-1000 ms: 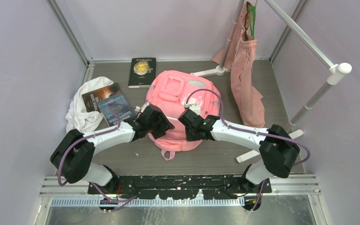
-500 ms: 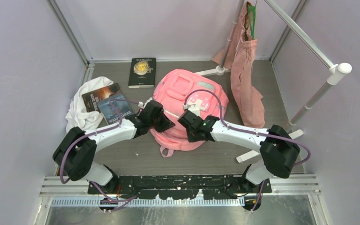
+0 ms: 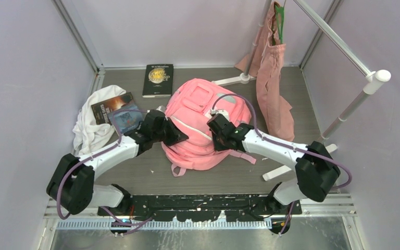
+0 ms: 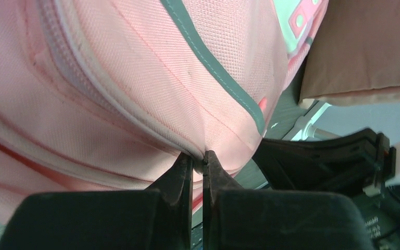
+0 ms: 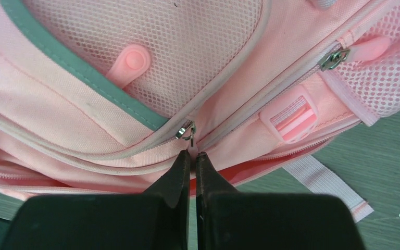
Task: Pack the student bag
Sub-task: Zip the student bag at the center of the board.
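Pinching the woven pink student bag (image 3: 203, 112)
Left gripper (image 4: 198, 156) nips a piped seam, right gripper (image 5: 192, 154) the pull on the metal slider (image 5: 186, 131); bare table (image 3: 239, 174) nearside.

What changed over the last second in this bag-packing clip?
The left gripper closed on the bag at its left side. The right gripper, shut on a zipper pull as before, moved farther out. The bag turned clockwise, and a strap now shows at its right. The books, cloth and tote stayed put.
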Robot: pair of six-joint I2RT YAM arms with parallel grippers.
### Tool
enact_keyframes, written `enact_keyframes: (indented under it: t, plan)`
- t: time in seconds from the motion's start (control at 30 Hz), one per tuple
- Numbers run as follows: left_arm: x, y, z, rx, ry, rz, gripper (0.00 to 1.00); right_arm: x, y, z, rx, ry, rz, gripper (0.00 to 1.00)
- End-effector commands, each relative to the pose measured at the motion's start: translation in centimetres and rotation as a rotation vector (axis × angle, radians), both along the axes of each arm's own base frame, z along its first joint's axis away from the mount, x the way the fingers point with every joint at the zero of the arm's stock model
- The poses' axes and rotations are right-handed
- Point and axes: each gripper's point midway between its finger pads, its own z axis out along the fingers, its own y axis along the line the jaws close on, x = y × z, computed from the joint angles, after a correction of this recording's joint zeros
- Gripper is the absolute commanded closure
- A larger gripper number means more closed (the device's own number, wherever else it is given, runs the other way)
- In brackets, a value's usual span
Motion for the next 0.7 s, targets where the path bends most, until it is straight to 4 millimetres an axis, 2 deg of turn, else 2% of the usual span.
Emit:
enact_keyframes:
  t: [0.0,0.17,0.2,0.27,0.33,0.4,0.53,0.6,0.67]
  plan:
    - [-0.8,0.4,0.3,0.044,-0.036,-0.134,1.00,3.7,-4.1,-1.0,-0.150,-0.036,-0.086,0.99]
    - [-1.2,1.1,-0.1,0.044,-0.043,-0.136,1.00,5.2,-4.6,-0.6,-0.137,-0.038,-0.112,0.98]
    - [-1.3,1.1,0.0,0.045,-0.050,-0.144,1.00,5.1,-4.5,-0.4,-0.130,-0.033,-0.108,0.88]
    - [-1.3,0.9,0.8,0.040,-0.051,-0.158,1.00,4.5,-3.9,0.3,-0.097,-0.020,-0.081,0.57]
    - [-1.2,0.6,1.7,0.045,-0.061,-0.189,0.86,3.9,-3.4,1.8,-0.049,-0.040,-0.061,0.39]
    - [-1.0,0.9,2.7,0.080,-0.084,-0.203,0.74,3.3,-2.9,3.7,-0.002,-0.073,-0.024,0.31]
    - [-0.2,3.5,5.8,0.205,-0.207,-0.152,0.43,2.0,-1.6,8.1,0.025,-0.172,0.054,0.26]
    - [0.1,5.3,7.4,0.259,-0.264,-0.095,0.35,1.0,0.3,9.3,-0.007,-0.221,0.107,0.25]
    - [0.1,7.2,8.6,0.283,-0.293,-0.037,0.32,0.0,2.8,9.4,-0.035,-0.245,0.166,0.25]
